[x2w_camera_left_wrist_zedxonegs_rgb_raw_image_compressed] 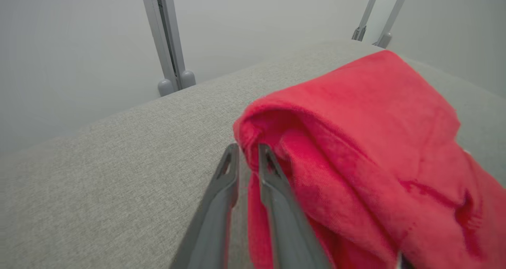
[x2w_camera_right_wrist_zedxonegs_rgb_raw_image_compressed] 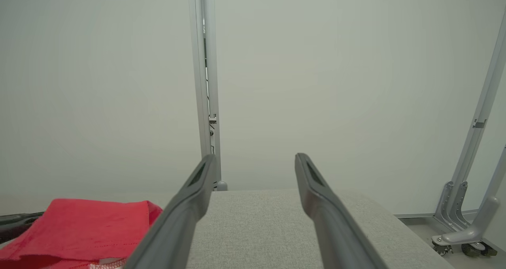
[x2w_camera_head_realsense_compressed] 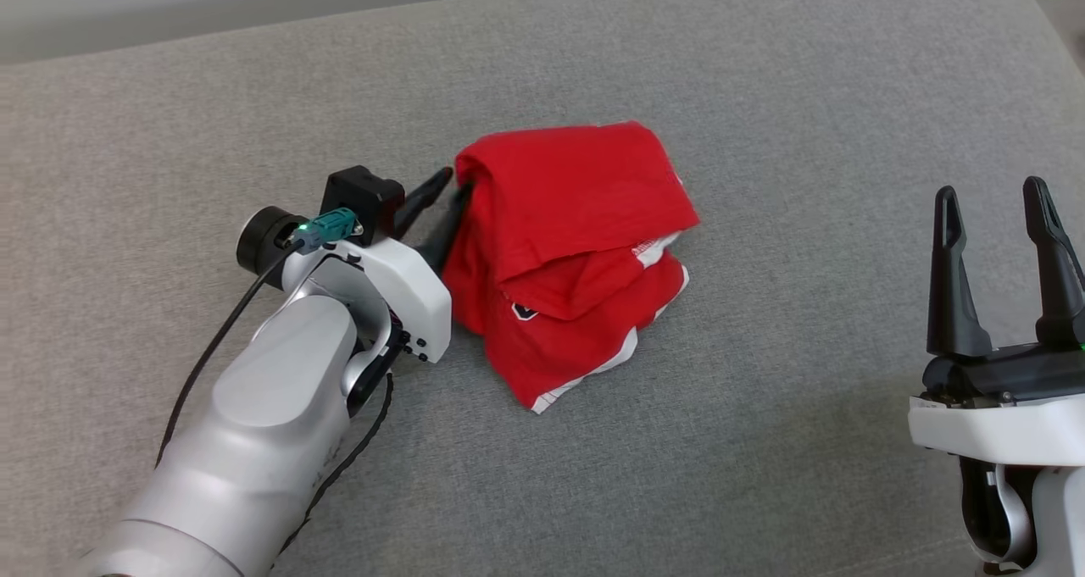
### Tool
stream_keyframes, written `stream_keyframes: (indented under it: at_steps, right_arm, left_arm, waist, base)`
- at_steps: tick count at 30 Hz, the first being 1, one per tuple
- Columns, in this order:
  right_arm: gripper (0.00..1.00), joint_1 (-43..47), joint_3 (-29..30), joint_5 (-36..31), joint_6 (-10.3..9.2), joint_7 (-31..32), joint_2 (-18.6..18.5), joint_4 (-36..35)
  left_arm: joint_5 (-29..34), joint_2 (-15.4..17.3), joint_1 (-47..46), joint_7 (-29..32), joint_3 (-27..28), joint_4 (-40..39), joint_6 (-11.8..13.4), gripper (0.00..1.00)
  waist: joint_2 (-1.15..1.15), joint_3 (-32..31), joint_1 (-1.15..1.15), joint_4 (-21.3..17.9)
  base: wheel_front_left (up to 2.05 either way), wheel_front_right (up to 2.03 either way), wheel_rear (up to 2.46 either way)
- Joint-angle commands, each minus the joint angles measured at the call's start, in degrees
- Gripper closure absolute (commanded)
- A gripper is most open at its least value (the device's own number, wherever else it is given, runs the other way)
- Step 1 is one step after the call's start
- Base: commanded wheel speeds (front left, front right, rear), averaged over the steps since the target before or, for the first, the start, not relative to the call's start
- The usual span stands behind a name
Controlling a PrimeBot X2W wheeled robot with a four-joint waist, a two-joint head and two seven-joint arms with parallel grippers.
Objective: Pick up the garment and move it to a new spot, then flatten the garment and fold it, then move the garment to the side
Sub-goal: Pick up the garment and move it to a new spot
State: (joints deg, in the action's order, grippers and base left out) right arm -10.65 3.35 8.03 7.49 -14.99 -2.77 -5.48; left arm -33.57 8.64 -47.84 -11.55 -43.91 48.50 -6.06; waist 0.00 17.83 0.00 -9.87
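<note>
Grey woven-fabric worktop (x2w_camera_head_realsense_compressed: pixel 763 441) spreads underfoot. Nearest, at the lower right, the right claw (x2w_camera_head_realsense_compressed: pixel 990 189) stands wide open and empty, well apart from the cloth. Farther in, the left claw (x2w_camera_head_realsense_compressed: pixel 456 180) has a narrow gap between its fingers, touching the left fold of the folded red garment with white trim (x2w_camera_head_realsense_compressed: pixel 568 221); I cannot tell whether it pinches cloth. Behind, grey metal posts (x2w_camera_left_wrist_zedxonegs_rgb_raw_image_compressed: pixel 168 44) rise.

The red garment (x2w_camera_head_realsense_compressed: pixel 564 246), white-trimmed and folded into a thick, uneven bundle with its lower layers splaying out at the near edge, lies mid-way across the grey fabric surface (x2w_camera_head_realsense_compressed: pixel 763 94), just beside my left claw (x2w_camera_head_realsense_compressed: pixel 452 183).
</note>
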Motion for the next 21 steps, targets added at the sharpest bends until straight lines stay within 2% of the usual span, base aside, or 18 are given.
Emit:
stream_keyframes:
  at_steps: [1,8,16,21]
  right_arm:
    - [0.00,0.0,0.1,-0.2,0.01,-0.3,-0.2,0.1]
    - [0.00,0.9,0.4,-1.3,0.01,-0.3,-0.2,1.2]
    - [0.00,2.7,0.5,-2.1,0.01,-0.3,-0.2,2.6]
    - [0.00,3.7,0.4,-1.9,0.01,-0.3,-0.2,3.6]
  left_arm:
    - [-0.3,0.0,-0.8,-0.7,-0.1,0.6,-0.4,0.00]
    - [0.0,-1.6,2.3,-3.6,1.9,0.3,0.3,0.00]
    - [3.0,-1.2,13.0,-3.6,11.4,-12.1,5.5,0.00]
    - [4.7,-1.4,20.7,-3.6,17.0,-18.1,7.8,0.00]
  waist:
    - [0.00,-0.6,0.00,0.8]
    - [0.00,-4.2,0.00,4.3]
    - [0.00,-8.5,0.00,8.0]
    - [0.00,-10.4,0.00,9.4]
  base:
    - [0.00,0.00,0.00]
    - [0.00,0.00,0.00]
    - [0.00,0.00,0.00]
    - [0.00,0.00,0.00]
